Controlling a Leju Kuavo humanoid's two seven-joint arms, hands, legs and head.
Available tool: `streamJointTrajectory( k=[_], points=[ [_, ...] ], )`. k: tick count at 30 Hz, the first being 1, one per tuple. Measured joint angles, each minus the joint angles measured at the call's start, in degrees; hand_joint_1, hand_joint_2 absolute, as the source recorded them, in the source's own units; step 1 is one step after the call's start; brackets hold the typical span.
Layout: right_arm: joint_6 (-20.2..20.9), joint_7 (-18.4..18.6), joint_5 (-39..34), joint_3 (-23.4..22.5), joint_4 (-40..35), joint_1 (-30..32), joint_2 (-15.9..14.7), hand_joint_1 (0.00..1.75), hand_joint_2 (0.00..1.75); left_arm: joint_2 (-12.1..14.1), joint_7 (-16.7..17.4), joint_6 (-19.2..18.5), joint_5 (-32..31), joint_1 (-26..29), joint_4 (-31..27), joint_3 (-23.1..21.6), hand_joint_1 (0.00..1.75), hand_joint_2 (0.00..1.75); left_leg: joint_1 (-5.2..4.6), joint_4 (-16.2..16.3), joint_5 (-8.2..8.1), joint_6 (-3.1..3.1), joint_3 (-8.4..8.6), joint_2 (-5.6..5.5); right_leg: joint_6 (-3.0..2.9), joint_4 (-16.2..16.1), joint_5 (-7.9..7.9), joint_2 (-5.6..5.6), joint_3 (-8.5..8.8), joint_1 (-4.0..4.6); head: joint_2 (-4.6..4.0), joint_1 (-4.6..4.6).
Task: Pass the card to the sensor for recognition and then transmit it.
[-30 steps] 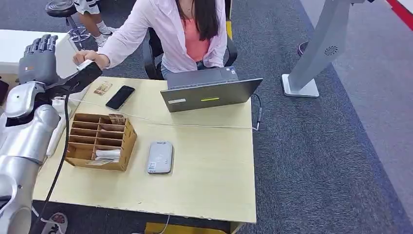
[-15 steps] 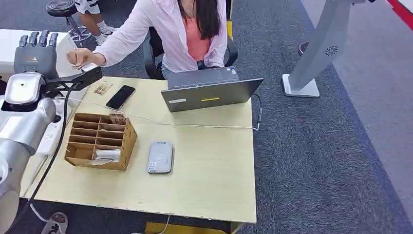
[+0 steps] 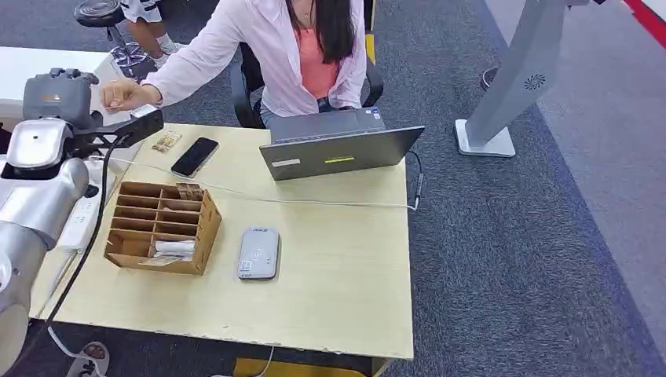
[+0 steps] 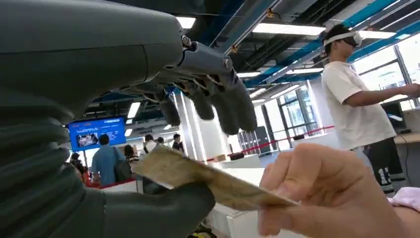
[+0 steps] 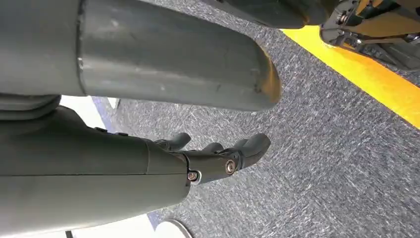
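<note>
Curling left hand (image 4: 148,129) fingers, person gripping card (image 4: 208,178)

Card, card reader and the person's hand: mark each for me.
card (image 4: 213,179), left wrist view, middle of its flat face.
card reader (image 3: 258,253), head view, centre of its top.
person's hand (image 4: 337,193), left wrist view, middle of the hand.

card's (image 4: 208,181) far end behind person's hand (image 4: 337,196)
</note>
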Motion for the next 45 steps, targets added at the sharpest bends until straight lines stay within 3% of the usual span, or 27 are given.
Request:
streamJointTrajectory(
  k=[23,32,35,36,40,45],
  points=[
    [-0.07,0.15,0.0,-0.02,0.0,-0.02,0.0,0.0,0.0,0.02,-1.14,0.55,0.31,0.07,0.48,0.0,1.75,1.75,0.0,0.0,0.0,0.0,-0.01,0.0,0.0,0.0,0.0,0.0,0.0,0.0,0.0,0.0],
    [-0.11,0.15,0.13,-0.02,0.0,-0.03,0.0,0.0,0.0,-0.44,-3.39,1.44,-0.28,0.29,0.63,0.0,1.75,1.75,0.0,0.01,0.0,0.0,0.01,0.0,0.0,0.0,0.0,0.0,-0.02,0.0,0.0,0.0],
    [-0.61,0.24,-1.33,-0.2,0.0,0.02,0.02,0.0,0.0,-2.94,-12.38,8.89,2.93,3.12,-1.36,0.0,1.75,1.75,-0.05,0.04,0.0,0.01,0.02,-0.21,0.04,-0.02,-0.03,-0.2,0.02,-0.04,0.0,-0.24],
    [-0.9,0.42,-1.73,-0.33,0.0,0.0,0.04,0.0,0.0,-4.46,-13.05,10.65,2.73,4.74,-3.0,0.0,1.75,1.75,-0.05,0.04,0.02,0.05,0.01,-0.44,0.06,-0.03,-0.06,-0.46,0.13,-0.05,0.0,-0.2],
    [-1.47,0.5,-2.38,-0.81,0.0,-0.52,0.35,0.0,0.0,-9.59,-10.71,9.72,3.94,13.23,-10.83,-1.38,1.75,1.75,-0.1,0.04,-0.01,0.12,-0.01,-0.25,0.11,-0.04,-0.03,-0.27,0.13,-0.14,0.0,0.09],
    [-1.84,0.55,-2.75,-1.75,0.0,-0.18,0.52,0.0,0.0,-11.69,-10.25,8.74,6.27,18.97,-17.99,-3.96,1.75,1.75,-0.12,0.05,-0.03,0.16,-0.02,-0.15,0.12,-0.04,-0.02,-0.16,0.02,-0.13,0.0,0.09]
  ],
)
